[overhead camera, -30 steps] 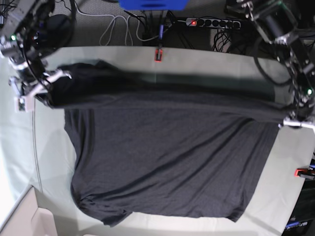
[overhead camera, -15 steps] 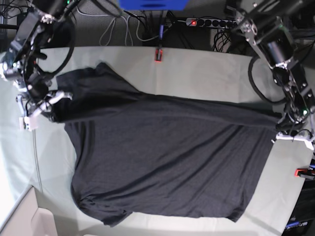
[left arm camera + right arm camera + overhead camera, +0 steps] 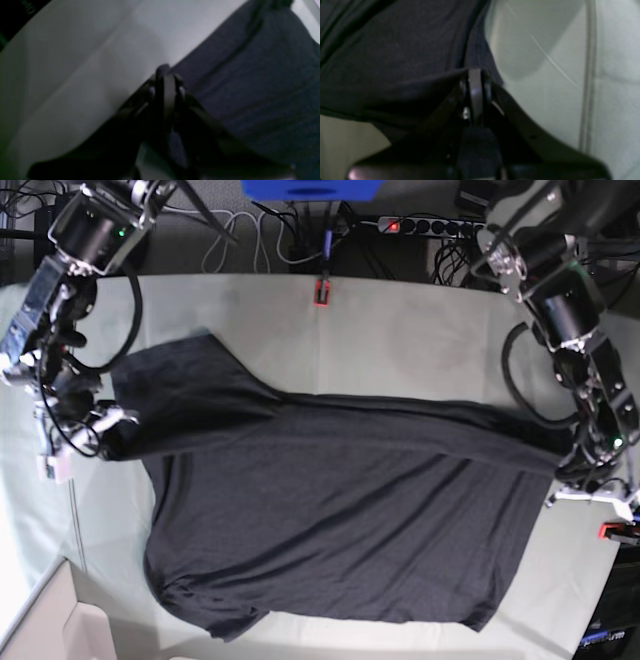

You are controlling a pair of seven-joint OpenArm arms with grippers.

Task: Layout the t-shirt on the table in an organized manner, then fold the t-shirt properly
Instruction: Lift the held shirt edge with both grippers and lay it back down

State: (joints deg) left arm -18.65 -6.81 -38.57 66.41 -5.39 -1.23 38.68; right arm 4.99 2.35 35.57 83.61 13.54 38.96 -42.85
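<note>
A wide table point(image 3: 400, 330) covered in pale grey-green cloth fills the base view; beyond its far edge a dark floor is seen with loose cables point(image 3: 245, 240), a power strip point(image 3: 430, 225) showing a red light, and a blue object point(image 3: 310, 188) cut off by the frame; a red clamp point(image 3: 321, 290) is fixed at the far edge and another red clamp point(image 3: 618, 531) at the right edge; a pale cardboard box point(image 3: 60, 630), its inside not visible, is seen at the near left corner; the t-shirt point(image 3: 330, 520) is spread dark and broad across the middle of the table, folded over along its far side, with one sleeve bunched at the near left; the right gripper point(image 3: 100, 430) is closed on the t-shirt's folded edge at the left of the base view, cloth being pinched between its jaws in the wrist view; the left gripper point(image 3: 585, 480) is likewise clamped narrowly on the t-shirt's edge at the right; nothing is seen to block either arm; compared with the earlier frames, both grippers are found nearer the near side of the table, and the folded band of cloth is drawn further over the body of the shirt
</note>
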